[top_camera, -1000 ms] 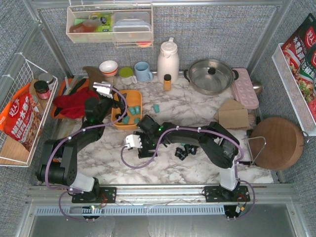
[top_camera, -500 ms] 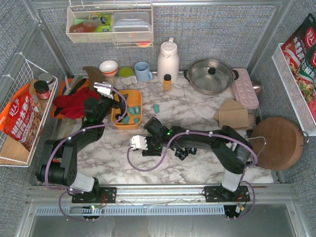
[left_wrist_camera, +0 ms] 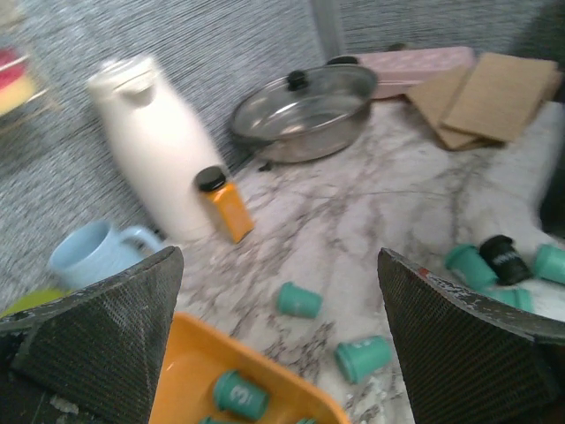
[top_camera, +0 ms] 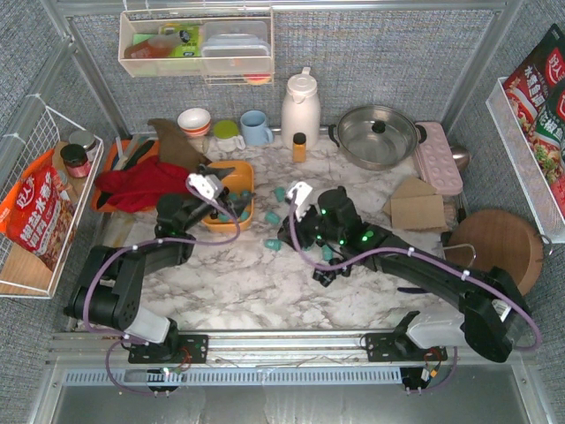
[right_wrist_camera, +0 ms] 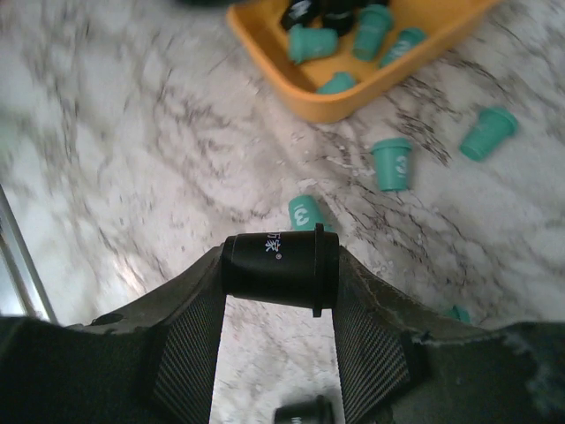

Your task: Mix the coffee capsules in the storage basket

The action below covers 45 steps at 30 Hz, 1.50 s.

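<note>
Orange-yellow storage basket point(right_wrist_camera: 353, 97) — teal and black coffee capsules point(right_wrist_camera: 311, 41) inside, others loose on the marble table point(right_wrist_camera: 132, 132) beside it. Right gripper point(right_wrist_camera: 278, 276) clamps one black capsule point(right_wrist_camera: 274, 256); left gripper point(left_wrist_camera: 278, 265) spread wide over the basket's corner.

The left arm point(top_camera: 132, 261) reaches forward with its elbow bent, and the left gripper point(left_wrist_camera: 278, 274) has its jaws spread wide apart. The right arm point(top_camera: 441, 278) stretches far forward and to the left, and the right gripper point(right_wrist_camera: 278, 261) is closed on a black capsule point(right_wrist_camera: 275, 276).
</note>
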Each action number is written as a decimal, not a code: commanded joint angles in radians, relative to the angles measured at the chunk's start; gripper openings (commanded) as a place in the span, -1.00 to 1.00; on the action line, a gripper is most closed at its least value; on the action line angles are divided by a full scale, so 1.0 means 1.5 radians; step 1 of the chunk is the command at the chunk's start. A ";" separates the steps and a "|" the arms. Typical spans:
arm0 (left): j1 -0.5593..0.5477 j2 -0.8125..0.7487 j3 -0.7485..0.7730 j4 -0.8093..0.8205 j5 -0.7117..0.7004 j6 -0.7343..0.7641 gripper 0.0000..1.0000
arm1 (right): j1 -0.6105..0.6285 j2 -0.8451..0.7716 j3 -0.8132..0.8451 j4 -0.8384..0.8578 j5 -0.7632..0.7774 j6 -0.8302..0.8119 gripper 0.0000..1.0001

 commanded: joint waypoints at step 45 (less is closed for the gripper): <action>-0.228 -0.027 -0.028 -0.021 0.141 0.204 -0.36 | -0.058 -0.015 0.012 0.041 -0.072 0.430 -0.04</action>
